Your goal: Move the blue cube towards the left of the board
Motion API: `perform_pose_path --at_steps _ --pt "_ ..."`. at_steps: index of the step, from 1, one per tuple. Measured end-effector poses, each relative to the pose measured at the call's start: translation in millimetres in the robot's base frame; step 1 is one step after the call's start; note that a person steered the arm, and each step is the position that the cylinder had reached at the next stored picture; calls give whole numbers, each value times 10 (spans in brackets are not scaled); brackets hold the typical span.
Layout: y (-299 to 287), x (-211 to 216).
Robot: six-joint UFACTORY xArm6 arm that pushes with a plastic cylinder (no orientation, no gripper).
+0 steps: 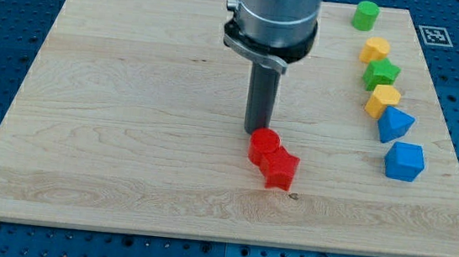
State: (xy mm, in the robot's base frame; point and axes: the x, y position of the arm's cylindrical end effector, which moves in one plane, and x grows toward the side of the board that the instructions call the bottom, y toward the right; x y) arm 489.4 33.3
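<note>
The blue cube (404, 160) lies near the board's right edge, lowest in a column of blocks. Just above it is a blue triangular block (394, 124). My tip (255, 130) is at the board's middle, far to the left of the blue cube. It stands right behind a red cylinder (264, 146), touching or almost touching it. A red star-shaped block (280, 168) sits against the cylinder's lower right.
Up the right side run a yellow block (383, 99), a green star block (381, 74), another yellow block (375, 50) and a green cylinder (364, 15). The wooden board (129, 119) lies on a blue perforated table. A marker tag (432, 35) is at the top right corner.
</note>
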Motion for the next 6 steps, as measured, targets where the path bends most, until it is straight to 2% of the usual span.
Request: perform_pose_path --at_steps 3,4,5,6 --pt "270 -8" --pt "611 128" --pt "1021 480" --pt "1731 827"
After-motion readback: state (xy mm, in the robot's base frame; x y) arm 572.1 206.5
